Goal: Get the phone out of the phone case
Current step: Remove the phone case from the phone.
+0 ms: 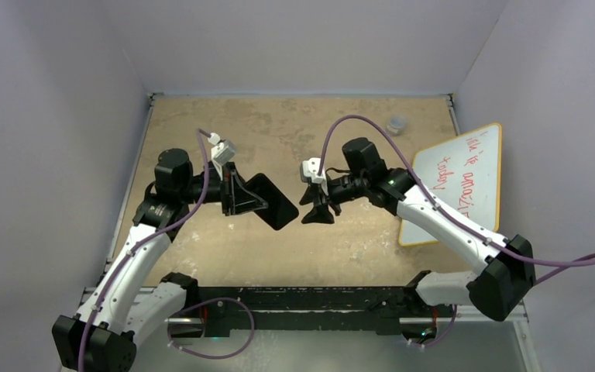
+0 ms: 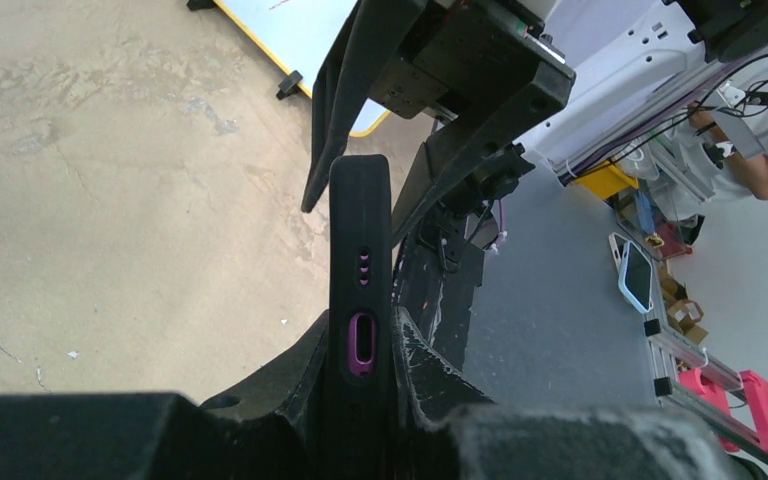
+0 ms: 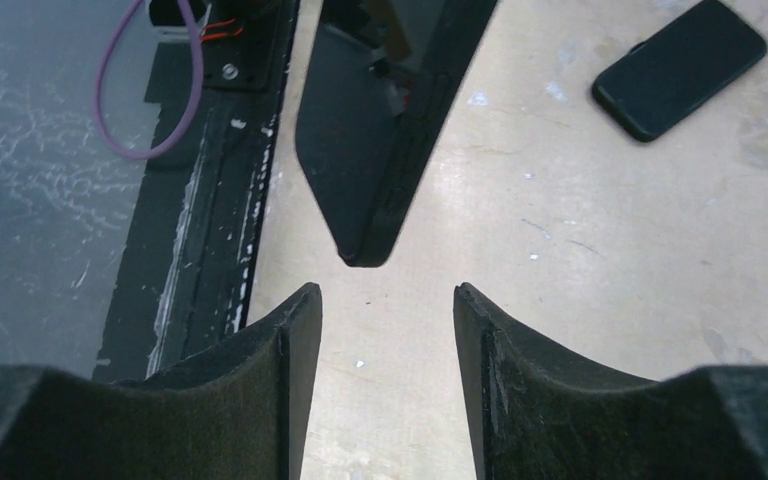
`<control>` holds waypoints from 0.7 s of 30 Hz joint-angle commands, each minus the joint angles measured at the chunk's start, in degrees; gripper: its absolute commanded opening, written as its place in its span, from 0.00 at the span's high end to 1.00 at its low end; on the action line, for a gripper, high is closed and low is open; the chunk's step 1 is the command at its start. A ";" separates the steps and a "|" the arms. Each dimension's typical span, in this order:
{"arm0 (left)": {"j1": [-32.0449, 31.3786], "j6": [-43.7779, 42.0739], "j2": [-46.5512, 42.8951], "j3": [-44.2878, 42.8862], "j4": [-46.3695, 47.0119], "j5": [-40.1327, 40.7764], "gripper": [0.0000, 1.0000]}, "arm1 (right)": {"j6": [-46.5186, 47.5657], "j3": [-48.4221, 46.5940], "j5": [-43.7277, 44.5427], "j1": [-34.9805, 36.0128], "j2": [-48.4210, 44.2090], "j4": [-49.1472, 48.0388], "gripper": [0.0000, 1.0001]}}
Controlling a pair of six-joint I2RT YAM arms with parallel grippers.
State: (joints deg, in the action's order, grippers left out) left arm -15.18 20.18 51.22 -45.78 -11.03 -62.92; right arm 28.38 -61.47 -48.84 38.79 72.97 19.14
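Yellow-framed whiteboard (image 1: 457, 182) with red writing on tan table's (image 1: 279, 124) right side, small clear cup (image 1: 396, 122) near far corner.

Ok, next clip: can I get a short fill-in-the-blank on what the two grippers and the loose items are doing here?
1. The left gripper has its fingers ___ on the black phone case.
2. The right gripper faces the case with its fingers ___ and nothing between them.
3. In the right wrist view, a black phone lies flat on the ___.
4. The whiteboard lies on the ___ arm's side.

Missing words: shut; open; table; right.
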 commanded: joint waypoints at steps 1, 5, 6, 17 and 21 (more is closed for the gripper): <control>-0.55 -2.66 -1.39 -2.60 2.59 -2.64 1.00 | 4.59 -4.36 -2.61 1.80 1.65 5.74 0.48; -0.64 -3.28 -1.39 -2.76 2.59 -2.78 1.00 | 7.91 -7.41 -2.27 3.59 3.72 10.56 0.50; -0.64 -3.35 -1.39 -2.74 2.59 -3.01 1.00 | 8.22 -7.96 -1.90 3.96 4.07 11.15 0.51; -1.23 -2.95 -2.27 -2.11 3.77 -4.56 1.00 | 12.58 -11.23 -1.46 5.34 6.86 15.83 0.68; -1.72 0.69 -2.72 0.65 7.92 -5.90 1.00 | 14.38 -11.80 -1.22 5.35 7.35 16.81 0.83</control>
State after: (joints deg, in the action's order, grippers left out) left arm -16.23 18.39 50.11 -45.63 -10.26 -65.12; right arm 39.29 -70.52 -49.10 43.88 80.36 33.04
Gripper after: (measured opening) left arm 0.182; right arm 0.223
